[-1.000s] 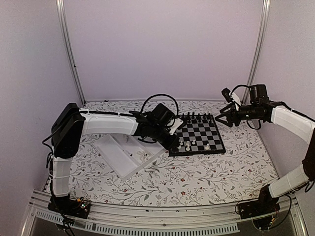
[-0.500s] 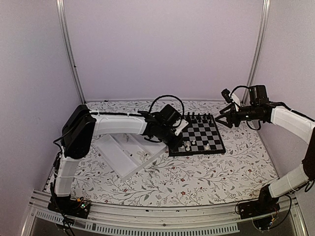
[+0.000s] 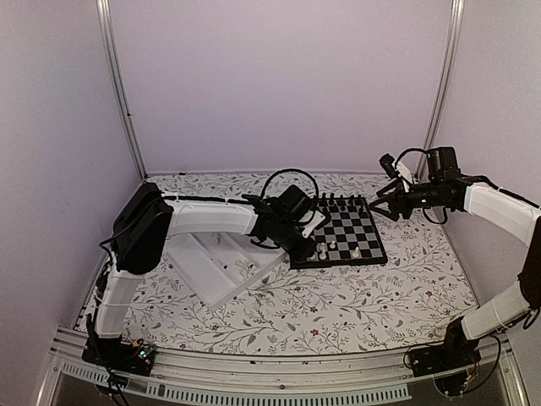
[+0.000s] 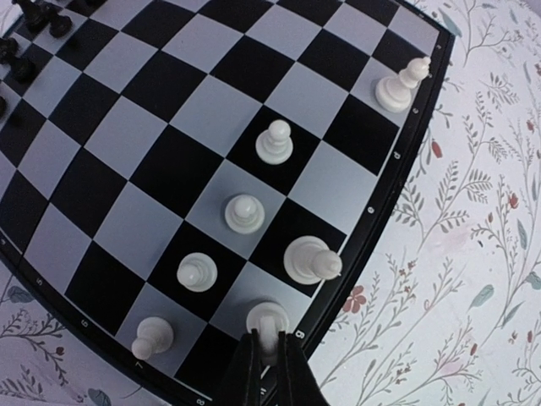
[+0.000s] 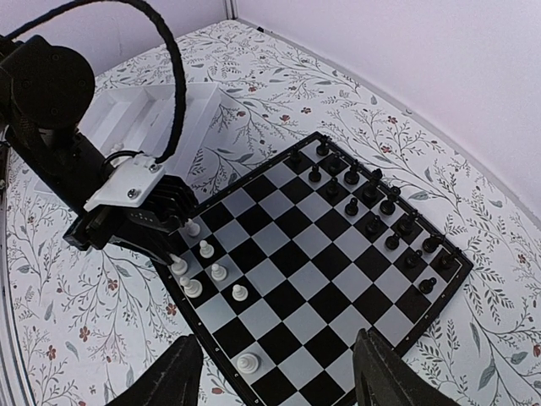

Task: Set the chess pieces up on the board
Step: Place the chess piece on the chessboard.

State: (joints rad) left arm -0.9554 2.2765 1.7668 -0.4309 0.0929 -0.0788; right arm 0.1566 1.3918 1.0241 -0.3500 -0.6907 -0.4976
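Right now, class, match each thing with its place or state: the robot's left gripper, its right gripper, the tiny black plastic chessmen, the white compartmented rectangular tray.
Things:
1. left gripper
2. right gripper
3. tiny black plastic chessmen
4. white compartmented rectangular tray

Places or states:
A. on the far rows of the black-and-grey checked board
B. jaws wide open, holding nothing
C. lying left of the board
D. shut on a tiny white plastic chess piece

Pairs: 1-D, 2-B, 3-A, 4-C.

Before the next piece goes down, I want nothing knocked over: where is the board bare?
Bare: the board's middle rows, between the black pieces and the white pieces; the near row from that cluster to the lone white piece. Crowded: the corner where the left claw grips a white piece.
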